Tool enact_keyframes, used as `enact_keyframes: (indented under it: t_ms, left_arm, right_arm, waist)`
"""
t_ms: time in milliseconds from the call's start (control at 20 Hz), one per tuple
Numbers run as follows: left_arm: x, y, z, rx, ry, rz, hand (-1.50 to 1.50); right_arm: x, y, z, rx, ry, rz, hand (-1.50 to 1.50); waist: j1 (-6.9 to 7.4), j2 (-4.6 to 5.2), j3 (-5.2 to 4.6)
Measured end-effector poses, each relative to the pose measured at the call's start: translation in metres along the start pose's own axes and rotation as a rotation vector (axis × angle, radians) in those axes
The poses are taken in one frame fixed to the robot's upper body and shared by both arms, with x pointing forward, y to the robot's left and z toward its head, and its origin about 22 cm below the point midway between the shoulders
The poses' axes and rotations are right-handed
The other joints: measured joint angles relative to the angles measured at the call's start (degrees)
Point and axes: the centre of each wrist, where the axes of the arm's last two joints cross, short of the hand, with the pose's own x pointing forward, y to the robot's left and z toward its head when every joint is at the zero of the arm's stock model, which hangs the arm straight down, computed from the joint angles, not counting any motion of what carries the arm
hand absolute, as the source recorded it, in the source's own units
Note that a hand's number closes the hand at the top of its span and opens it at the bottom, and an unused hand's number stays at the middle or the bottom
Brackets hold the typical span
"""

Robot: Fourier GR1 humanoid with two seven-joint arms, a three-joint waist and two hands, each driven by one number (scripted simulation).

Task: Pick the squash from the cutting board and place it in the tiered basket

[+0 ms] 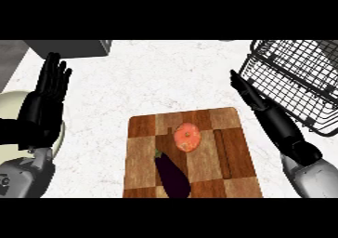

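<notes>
Right hand (268,114) stretched flat, fingers straight, empty, with squash (187,137) on board (144,153) to its left and edge-cropped basket (295,79) to its right; left hand (45,97) open, upright.

The tiered basket (295,74) at two o'clock is cut by the right edge; the eggplant (173,176) at six o'clock is cropped below.

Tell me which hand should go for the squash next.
Right, likely. The right hand hangs open between the cutting board and the tiered basket, nearer the squash; the left hand rests open at the view's left.
</notes>
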Motion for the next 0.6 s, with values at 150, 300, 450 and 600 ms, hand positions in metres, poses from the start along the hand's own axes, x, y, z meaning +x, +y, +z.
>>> enact_keyframes:
  t_ms: [150, 300, 450, 600]
  left_arm:
    - [-0.006, 0.01, 0.002, 0.002, 0.017, -0.085, 0.0]
    - [-0.025, 0.034, 0.008, 0.032, 0.079, -0.213, 0.0]
    - [-0.036, 0.047, 0.015, 0.055, 0.136, -0.263, 0.0]
    - [-0.046, 0.057, 0.024, 0.062, 0.185, -0.312, 0.0]
  right_arm:
    - [-0.005, 0.006, 0.006, -0.167, 0.019, -0.067, 1.5]
    - [-0.014, 0.015, 0.014, -0.423, 0.085, -0.18, 1.5]
    - [-0.039, 0.003, 0.039, -0.695, 0.243, -0.152, -1.5]
    - [-0.064, 0.016, 0.068, -0.959, 0.439, -0.141, -1.5]
  waist:
    - [0.5, 0.69, -1.42]
    - [-0.15, 1.13, -2.11]
    - [-2.98, 1.3, -2.4]
    - [-3.19, 1.39, -2.79]
